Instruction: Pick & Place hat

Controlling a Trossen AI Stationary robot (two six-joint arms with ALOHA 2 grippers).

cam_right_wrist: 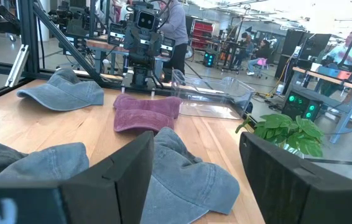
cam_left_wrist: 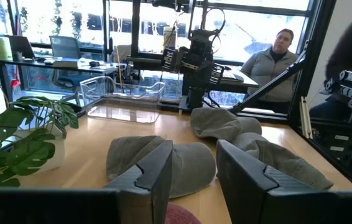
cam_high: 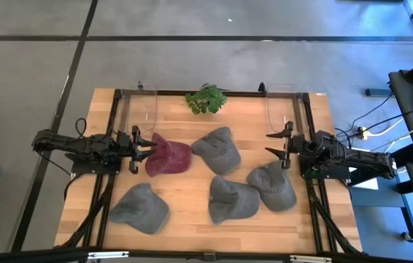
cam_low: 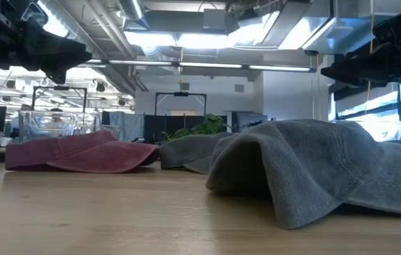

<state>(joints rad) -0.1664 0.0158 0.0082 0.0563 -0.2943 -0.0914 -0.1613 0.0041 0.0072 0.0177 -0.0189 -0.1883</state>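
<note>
A maroon hat lies flat on the wooden table, left of centre; it also shows in the low view and the right wrist view. Several grey hats lie around it: one mid-table, two toward the right, one near-left. My left gripper is open and hovers above the maroon hat's left edge, whose rim peeks below the fingers. My right gripper is open, raised at the table's right side, facing the grey hats.
A potted plant stands at the far edge, between two clear plastic bins. A black frame borders the table. Bare wood shows along the near edge. A person sits beyond the table; others stand in the room.
</note>
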